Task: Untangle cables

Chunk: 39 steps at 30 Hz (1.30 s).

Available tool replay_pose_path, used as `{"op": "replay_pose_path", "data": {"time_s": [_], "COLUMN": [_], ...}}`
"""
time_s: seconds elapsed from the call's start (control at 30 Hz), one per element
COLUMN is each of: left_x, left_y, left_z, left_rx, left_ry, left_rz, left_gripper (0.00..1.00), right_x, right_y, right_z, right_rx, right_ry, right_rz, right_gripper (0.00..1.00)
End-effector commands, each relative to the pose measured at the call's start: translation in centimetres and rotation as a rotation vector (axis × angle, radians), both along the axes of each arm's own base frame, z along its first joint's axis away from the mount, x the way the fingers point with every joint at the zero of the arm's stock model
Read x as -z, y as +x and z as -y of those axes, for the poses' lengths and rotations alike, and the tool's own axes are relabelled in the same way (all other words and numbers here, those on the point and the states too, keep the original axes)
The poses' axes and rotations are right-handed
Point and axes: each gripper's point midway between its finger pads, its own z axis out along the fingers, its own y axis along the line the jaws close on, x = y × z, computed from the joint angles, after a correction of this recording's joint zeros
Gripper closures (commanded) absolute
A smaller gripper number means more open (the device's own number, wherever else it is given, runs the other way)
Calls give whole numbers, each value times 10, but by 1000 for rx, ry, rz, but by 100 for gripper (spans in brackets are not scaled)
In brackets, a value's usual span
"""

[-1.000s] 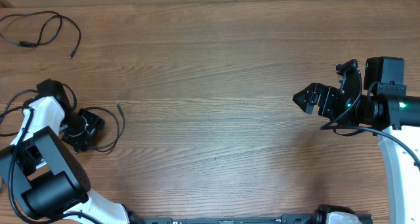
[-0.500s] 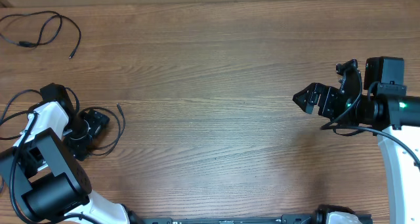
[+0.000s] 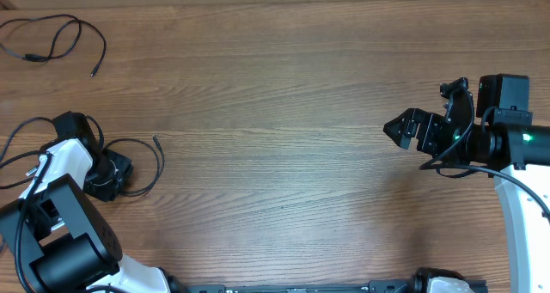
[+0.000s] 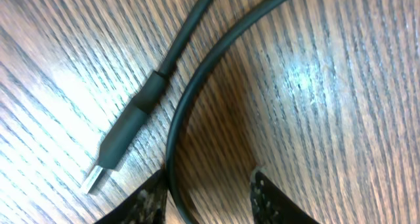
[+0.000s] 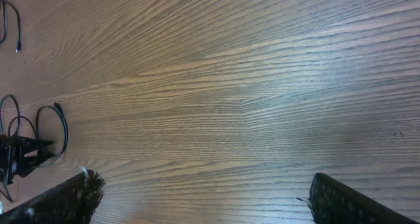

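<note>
One thin black cable (image 3: 148,167) lies in loops at the left of the table, with a small plug end (image 3: 155,139). My left gripper (image 3: 108,176) is low over it. In the left wrist view the gripper (image 4: 207,199) is open. A curved strand of the cable (image 4: 176,129) runs between the fingers, close to the left one, and a USB plug (image 4: 121,140) lies beside it. A second black cable (image 3: 53,37) lies apart at the far left corner. My right gripper (image 3: 400,128) is open and empty at the right, far from both cables, and its wrist view (image 5: 210,201) shows bare wood between the fingers.
The wooden table (image 3: 284,87) fills the view. My left arm's base (image 3: 60,241) stands at the front left and the right arm (image 3: 507,138) at the right edge. The right wrist view shows the left cable loops (image 5: 60,129) in the distance.
My left gripper has shifted slightly left and turned over the cable loops, and the loop beside it has moved a little. The right arm has not moved.
</note>
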Motion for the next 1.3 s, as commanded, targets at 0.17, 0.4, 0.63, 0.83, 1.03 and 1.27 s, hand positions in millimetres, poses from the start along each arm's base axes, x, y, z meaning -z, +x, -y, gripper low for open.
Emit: {"op": "replay_pose_path", "data": {"time_s": [0.17, 0.4, 0.63, 0.83, 1.03, 1.27], "left_x": [16, 3, -48, -106, -100, -97], "left_y": [-2, 29, 54, 37, 66, 63], "left_z": [-17, -36, -65, -111, -81, -73], "left_rx": [52, 224, 373, 319, 368, 379], "left_ry": [97, 179, 286, 513, 333, 290], "left_rz": [-22, 49, 11, -187, -5, -4], "left_gripper": [83, 95, 96, 92, 15, 8], "right_x": [-8, -8, -8, -8, -8, -8], "right_y": [5, 5, 5, 5, 5, 5], "right_z": [3, 3, 3, 3, 3, 3], "right_rx": [7, 7, 7, 7, 7, 7], "right_ry": [-13, -13, -13, -13, -13, -13], "right_rz": [27, 27, 26, 27, 27, 27], "right_gripper": [0, 0, 0, 0, 0, 0]}}
